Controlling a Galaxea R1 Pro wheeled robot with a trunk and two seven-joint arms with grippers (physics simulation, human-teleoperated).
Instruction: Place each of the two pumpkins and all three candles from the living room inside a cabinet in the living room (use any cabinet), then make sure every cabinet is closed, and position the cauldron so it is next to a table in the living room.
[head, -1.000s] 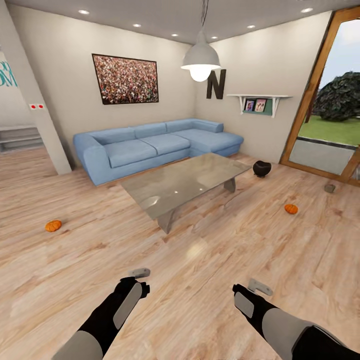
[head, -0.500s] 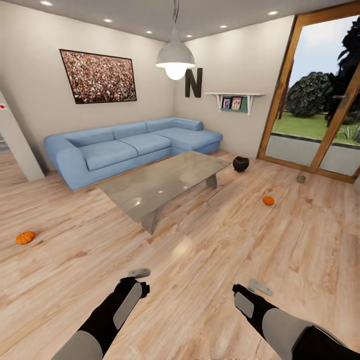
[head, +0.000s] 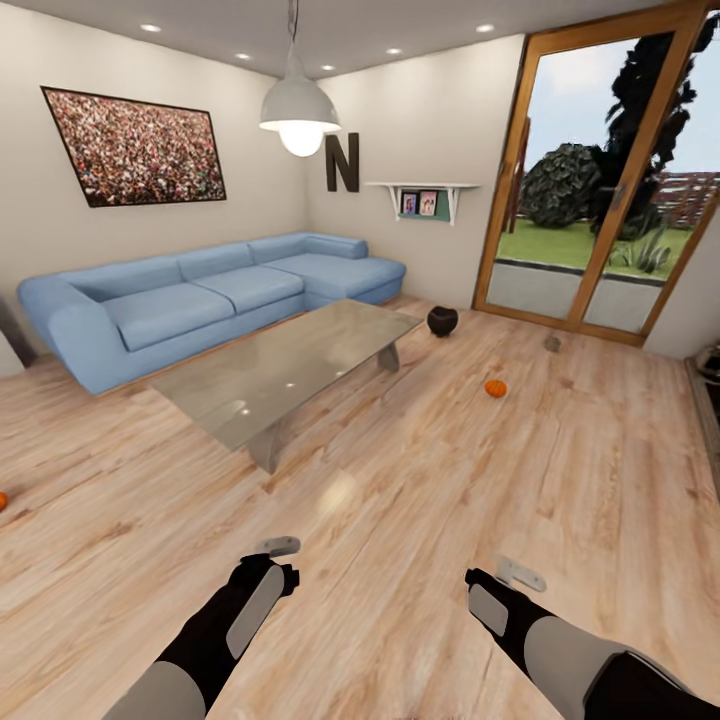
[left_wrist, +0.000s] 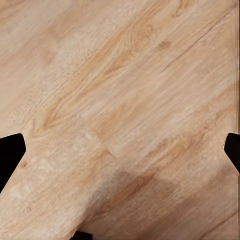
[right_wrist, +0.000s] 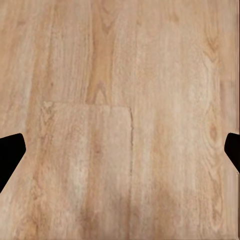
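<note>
Your left hand (head: 262, 578) and right hand (head: 497, 588) hang low with fingers apart, holding nothing. One pumpkin (head: 496, 388) lies far ahead of the right hand, to the right of the coffee table; roll closer and square up before reaching down.

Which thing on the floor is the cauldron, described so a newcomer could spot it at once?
Start at the long glossy coffee table in front of the blue sofa. Just past its far right corner, toward the glass door, the cauldron sits on the wood floor. It is a round black pot, unlike the orange pumpkin nearby.
</note>
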